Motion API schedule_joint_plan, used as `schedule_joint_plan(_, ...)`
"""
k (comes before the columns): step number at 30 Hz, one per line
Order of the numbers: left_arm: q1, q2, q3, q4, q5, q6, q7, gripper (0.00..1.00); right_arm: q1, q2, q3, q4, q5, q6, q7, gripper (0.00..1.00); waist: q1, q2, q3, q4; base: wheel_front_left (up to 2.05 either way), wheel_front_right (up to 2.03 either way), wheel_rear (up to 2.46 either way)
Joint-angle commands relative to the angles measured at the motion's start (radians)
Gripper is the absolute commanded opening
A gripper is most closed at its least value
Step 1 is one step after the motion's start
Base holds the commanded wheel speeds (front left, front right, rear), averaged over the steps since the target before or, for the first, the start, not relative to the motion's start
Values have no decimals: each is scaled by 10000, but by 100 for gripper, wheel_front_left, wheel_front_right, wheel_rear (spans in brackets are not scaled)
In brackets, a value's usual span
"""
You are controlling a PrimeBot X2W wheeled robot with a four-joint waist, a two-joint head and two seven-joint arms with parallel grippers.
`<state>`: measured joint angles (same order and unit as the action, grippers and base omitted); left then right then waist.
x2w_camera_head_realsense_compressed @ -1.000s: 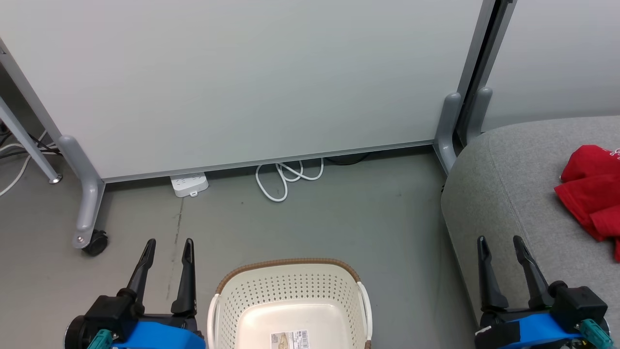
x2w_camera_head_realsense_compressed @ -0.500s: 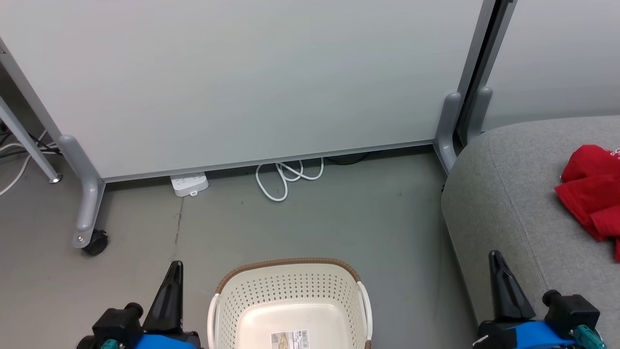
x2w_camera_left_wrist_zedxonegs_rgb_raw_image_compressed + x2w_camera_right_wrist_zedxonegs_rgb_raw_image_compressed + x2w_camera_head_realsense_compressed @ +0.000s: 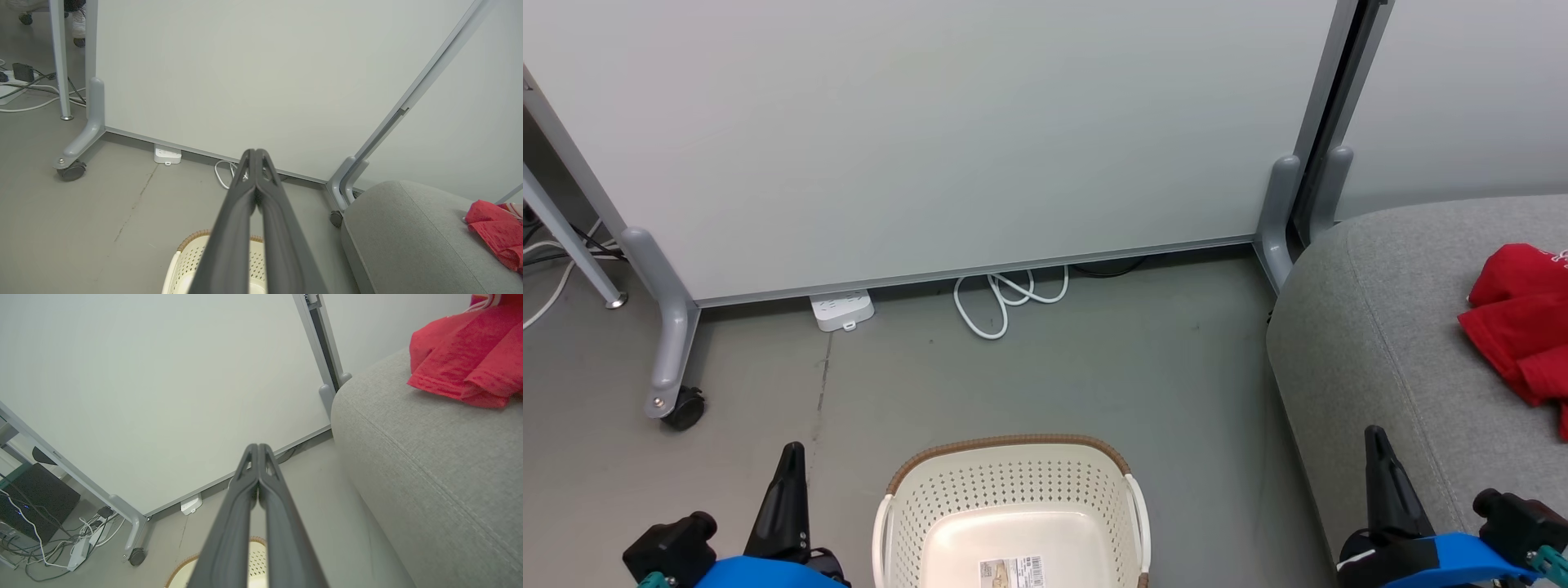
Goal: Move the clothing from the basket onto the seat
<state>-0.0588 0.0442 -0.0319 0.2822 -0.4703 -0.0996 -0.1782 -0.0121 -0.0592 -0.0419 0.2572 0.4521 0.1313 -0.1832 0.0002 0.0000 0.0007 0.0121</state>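
Observation:
The cream basket (image 3: 1011,510) with a brown woven rim stands on the floor at the bottom centre, holding no clothing, with a paper label on its bottom. Red clothing (image 3: 1521,327) lies bunched on the grey seat (image 3: 1380,327) at the right edge. A striped white-and-red bit shows at its far side in the right wrist view (image 3: 486,302). My left gripper (image 3: 791,459) is shut with nothing in it, left of the basket. My right gripper (image 3: 1377,441) is shut and empty over the seat's near edge. Both wrist views show fingers pressed together (image 3: 255,155) (image 3: 257,449).
A white partition panel (image 3: 931,131) on grey wheeled feet (image 3: 674,392) stands behind the basket. A white power strip (image 3: 841,310) and looped white cable (image 3: 1005,298) lie at its base. More cables and a dark box (image 3: 36,506) sit far left. Grey floor lies between basket and panel.
Both grippers went from open to shut, with nothing caught. Both arms drew back toward the bottom edge. Basket and clothing stayed put.

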Motion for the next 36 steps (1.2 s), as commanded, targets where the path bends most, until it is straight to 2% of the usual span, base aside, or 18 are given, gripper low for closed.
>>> schedule_joint_plan(1,-230,36,118,-183,-415,-46,81,0,-269,3,-50,-167,423,-1,101,0,-1,0,0,-1,0,0,0)
schedule_joint_plan(36,-390,59,710,-290,-5172,-175,1313,0,-612,44,-344,-175,5255,-4,1342,0,-1,0,8,-39,0,0,0)
